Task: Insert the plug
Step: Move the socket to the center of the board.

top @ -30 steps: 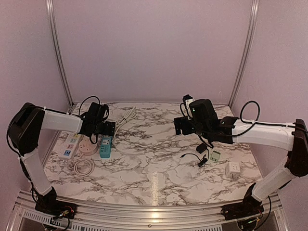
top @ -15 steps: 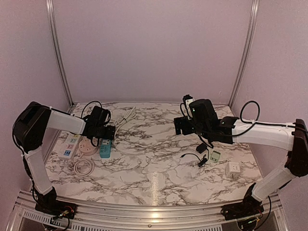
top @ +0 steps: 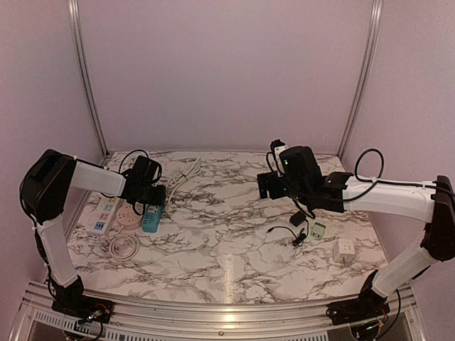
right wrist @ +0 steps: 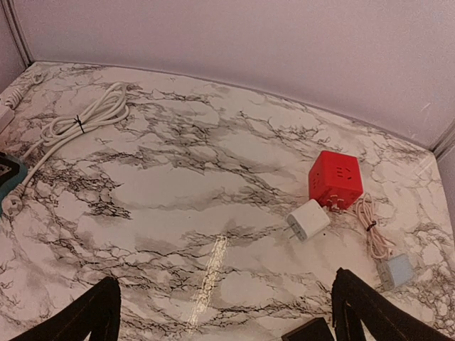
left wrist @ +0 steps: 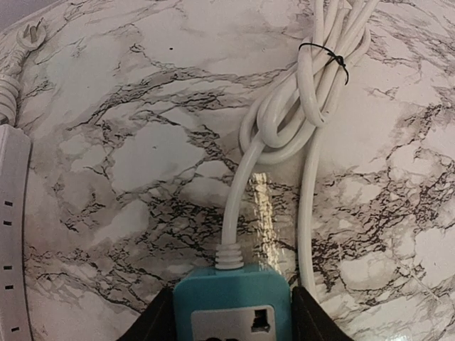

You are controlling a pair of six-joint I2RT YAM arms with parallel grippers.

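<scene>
- Plug candidate: white plug [right wrist: 308,219], lying on the table [right wrist: 178,185] toward its far-right corner, just beside red cube socket [right wrist: 335,178]. Nothing holds it (which plug the task means is my guess).
- Handling, judged: small hard plastic block, light and stiff, with smooth sides that are likely slippery. Not fragile bar the prongs. Grab across the two flat sides of the body and leave the prongs free. Prong side too small to read.
- Left claw [left wrist: 231,305]: pinching teal power strip [top: 150,220] at its cable end, fingers [left wrist: 156,323] tight on both flanks. Strip sits near the table's left edge, with white power strip [left wrist: 11,234] to its left and white cable bundle [left wrist: 313,85] toward the far edge.
- Strip looks light and would probably skate on the glossy marble under a push, so a steadying hold makes sense.
- Right claw [right wrist: 227,320]: spread wide, nothing between, hanging over the table's right half, apart from the white plug.
- Containers: no bin, tray or box seen. Only receivers are sockets, and the one opening showing on the teal power strip has nothing in it.
</scene>
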